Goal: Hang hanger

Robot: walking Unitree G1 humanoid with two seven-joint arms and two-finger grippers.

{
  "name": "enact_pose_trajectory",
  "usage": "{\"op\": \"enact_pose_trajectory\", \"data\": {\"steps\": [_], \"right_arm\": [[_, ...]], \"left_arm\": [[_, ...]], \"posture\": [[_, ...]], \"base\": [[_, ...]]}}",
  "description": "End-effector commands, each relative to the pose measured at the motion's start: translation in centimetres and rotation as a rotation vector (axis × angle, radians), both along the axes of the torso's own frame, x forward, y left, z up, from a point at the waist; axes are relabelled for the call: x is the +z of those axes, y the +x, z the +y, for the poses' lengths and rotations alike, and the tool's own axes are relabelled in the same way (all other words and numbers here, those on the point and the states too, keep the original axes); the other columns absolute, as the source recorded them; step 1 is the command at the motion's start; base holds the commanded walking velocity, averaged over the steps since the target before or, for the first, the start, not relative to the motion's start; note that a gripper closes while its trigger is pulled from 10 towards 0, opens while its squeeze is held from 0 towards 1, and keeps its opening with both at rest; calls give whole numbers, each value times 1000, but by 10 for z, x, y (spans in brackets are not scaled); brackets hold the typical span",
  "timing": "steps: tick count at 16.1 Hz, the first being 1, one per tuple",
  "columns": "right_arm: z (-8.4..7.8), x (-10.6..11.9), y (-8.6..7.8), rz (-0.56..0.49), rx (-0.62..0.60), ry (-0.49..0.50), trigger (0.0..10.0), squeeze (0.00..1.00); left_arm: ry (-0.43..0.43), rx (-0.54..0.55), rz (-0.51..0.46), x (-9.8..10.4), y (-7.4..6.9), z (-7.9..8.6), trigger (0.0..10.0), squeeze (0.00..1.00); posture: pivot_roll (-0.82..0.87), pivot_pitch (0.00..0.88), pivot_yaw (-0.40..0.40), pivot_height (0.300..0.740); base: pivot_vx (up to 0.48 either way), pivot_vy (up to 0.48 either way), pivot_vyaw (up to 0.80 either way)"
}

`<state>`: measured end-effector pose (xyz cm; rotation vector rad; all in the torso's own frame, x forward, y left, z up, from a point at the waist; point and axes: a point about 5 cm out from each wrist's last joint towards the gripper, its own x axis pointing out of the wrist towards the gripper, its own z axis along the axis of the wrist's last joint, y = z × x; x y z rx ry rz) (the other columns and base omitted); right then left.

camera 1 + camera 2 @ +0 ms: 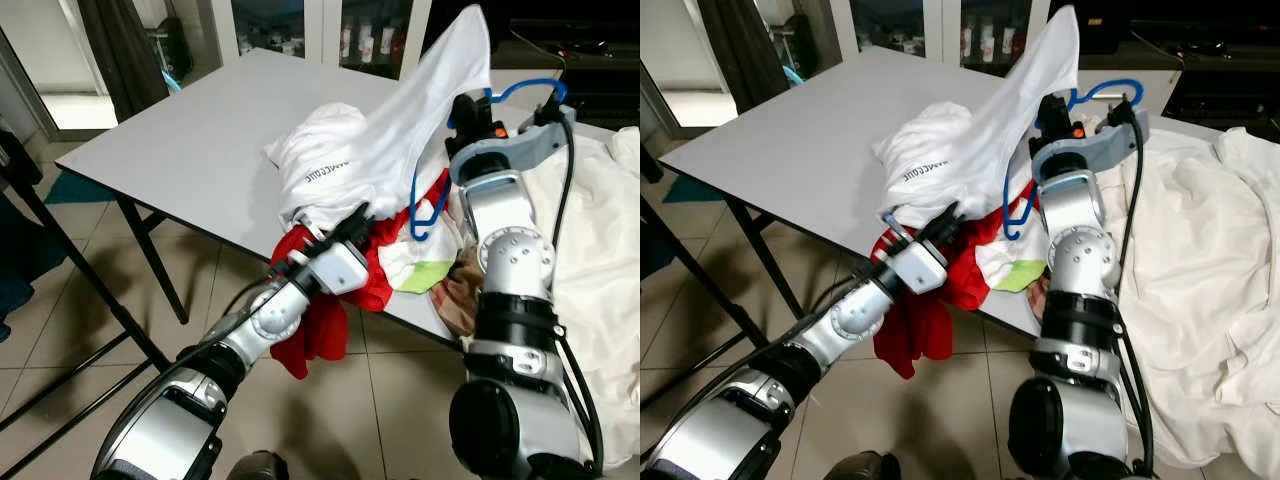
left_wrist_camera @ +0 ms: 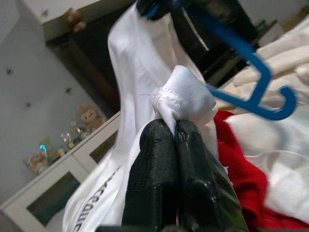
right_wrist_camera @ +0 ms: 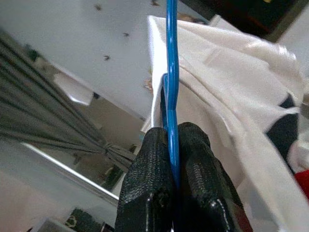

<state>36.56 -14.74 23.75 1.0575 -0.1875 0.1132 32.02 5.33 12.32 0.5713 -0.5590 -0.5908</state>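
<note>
Left gripper (image 2: 175, 126) is pinched tight on a bunched bit of the white shirt (image 1: 400, 130) over the table (image 1: 190, 140) edge, just above the red cloth (image 1: 320, 320), while the right gripper (image 3: 170, 140) is clamped on the blue hanger (image 1: 425, 215), which it holds up over the clothes pile with the shirt draped over its top. Looks to me like we're still at the dressing step, getting the shirt onto the hanger, not the hanging itself. Next I'd guess the left needs to tug the fabric down and square over the hanger's shoulders while the right keeps it steady.
</note>
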Motion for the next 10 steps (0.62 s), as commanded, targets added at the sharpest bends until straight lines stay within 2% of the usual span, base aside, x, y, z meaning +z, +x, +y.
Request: {"op": "enact_pose_trajectory", "data": {"steps": [1, 2, 3, 4, 6, 8, 10], "right_arm": [[5, 6, -3, -38, 26, -17, 10000, 0], [5, 4, -4, -35, 22, -12, 10000, 0], [6, 4, -4, -37, 21, -12, 10000, 0], [7, 4, -5, -52, 23, -27, 10000, 0], [13, -1, -9, -90, 61, -198, 10000, 0], [13, -16, -14, -76, 67, -292, 10000, 0], [9, -31, -17, -46, 58, -334, 10000, 0]], "left_arm": [[-17, 17, 25, 0, 2, 4, 7608, 0], [-17, 26, 21, 1, 4, 7, 7412, 0], [-21, 32, 23, 2, 5, 8, 8078, 0], [-44, 42, 36, 3, 7, 9, 10000, 0], [-190, 56, 165, 5, 12, 14, 10000, 0], [-324, 99, 262, 3, 16, 25, 10000, 0], [-381, 148, 328, -3, 18, 40, 10000, 0]], "posture": [[103, 0, 7, 740], [103, 0, 9, 740], [103, 0, 11, 740], [103, 0, 14, 740], [104, 0, 16, 740], [104, 0, 16, 740], [111, 0, 14, 740]], "base": [[0, 0, 0], [0, 0, 0], [0, 0, 0], [0, 0, 0], [0, 0, 0], [0, 0, 0], [0, 0, 0]]}}
